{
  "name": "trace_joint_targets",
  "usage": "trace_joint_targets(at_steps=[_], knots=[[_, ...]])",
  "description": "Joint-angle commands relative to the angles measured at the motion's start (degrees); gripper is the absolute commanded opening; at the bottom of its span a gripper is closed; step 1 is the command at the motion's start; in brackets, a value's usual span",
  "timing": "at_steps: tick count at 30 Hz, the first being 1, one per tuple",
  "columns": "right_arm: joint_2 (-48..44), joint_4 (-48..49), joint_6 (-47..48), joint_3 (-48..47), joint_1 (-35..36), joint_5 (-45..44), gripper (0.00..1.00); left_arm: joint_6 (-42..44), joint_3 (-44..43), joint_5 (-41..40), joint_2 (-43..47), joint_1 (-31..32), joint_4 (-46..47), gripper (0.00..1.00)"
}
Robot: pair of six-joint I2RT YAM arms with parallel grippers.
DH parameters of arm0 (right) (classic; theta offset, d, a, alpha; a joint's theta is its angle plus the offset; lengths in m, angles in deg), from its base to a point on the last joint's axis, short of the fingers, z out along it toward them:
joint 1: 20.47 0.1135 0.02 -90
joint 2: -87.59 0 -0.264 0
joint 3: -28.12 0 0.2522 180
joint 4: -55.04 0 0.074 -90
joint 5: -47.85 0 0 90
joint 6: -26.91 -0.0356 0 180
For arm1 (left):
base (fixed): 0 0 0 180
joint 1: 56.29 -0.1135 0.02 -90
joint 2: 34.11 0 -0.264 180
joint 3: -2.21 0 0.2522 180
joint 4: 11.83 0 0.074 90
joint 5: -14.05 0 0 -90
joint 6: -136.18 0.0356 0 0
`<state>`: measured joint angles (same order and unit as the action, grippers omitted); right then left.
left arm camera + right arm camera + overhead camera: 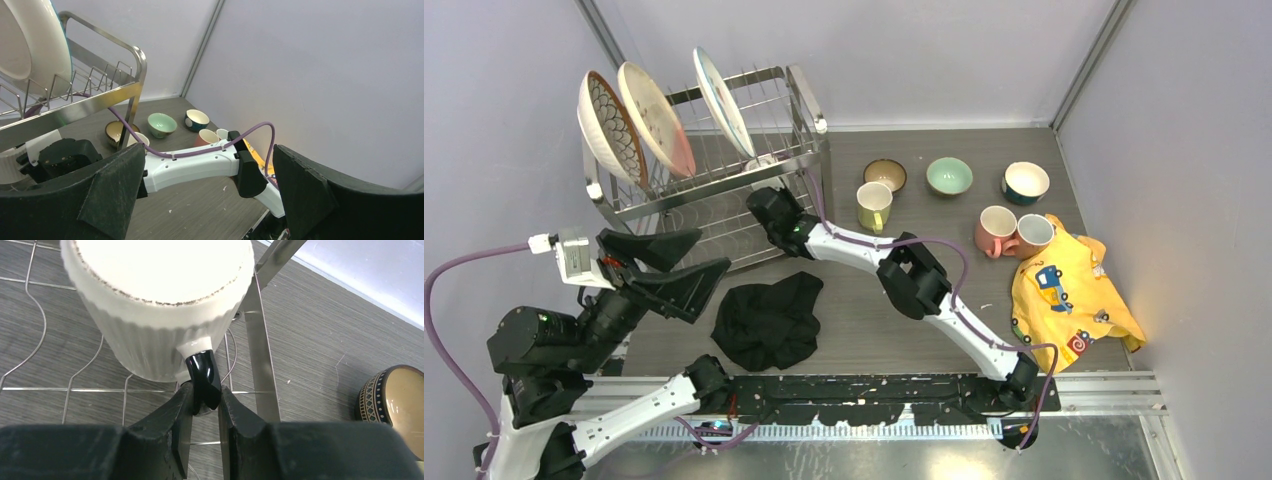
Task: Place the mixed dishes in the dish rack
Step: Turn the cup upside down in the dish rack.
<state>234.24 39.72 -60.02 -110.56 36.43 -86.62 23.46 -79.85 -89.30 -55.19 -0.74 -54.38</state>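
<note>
The dish rack [724, 179] stands at the far left of the tabletop [904, 310], with three patterned plates [656, 118] upright between the prongs of its upper tier and a white ribbed mug [160, 315] inside its lower tier. The right gripper [202, 405] has its jaws pinching that mug's black handle [202, 375], while the left gripper [714, 250] hovers near the rack's front, jaws spread and empty. Right of the rack stand a yellow mug [874, 205], a pink mug [996, 230] and another mug [1034, 232] touching it, with the brown bowl [885, 175], mint-green bowl [949, 176] and blue bowl [1025, 183] in a row behind.
</note>
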Motion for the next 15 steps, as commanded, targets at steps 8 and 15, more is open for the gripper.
trace_joint_targets(at_steps=[8,15], knots=[[-1.2,-2.0,-3.0,-2.3,-1.0,-2.1,0.39,-0.3,0.6,0.9,-1.2,0.3,2.8,0.99],[-7.4,2.9,-2.3,6.6,0.3,-0.6,0.48,0.1,0.5,0.3,-1.1,0.2,2.6,0.99]])
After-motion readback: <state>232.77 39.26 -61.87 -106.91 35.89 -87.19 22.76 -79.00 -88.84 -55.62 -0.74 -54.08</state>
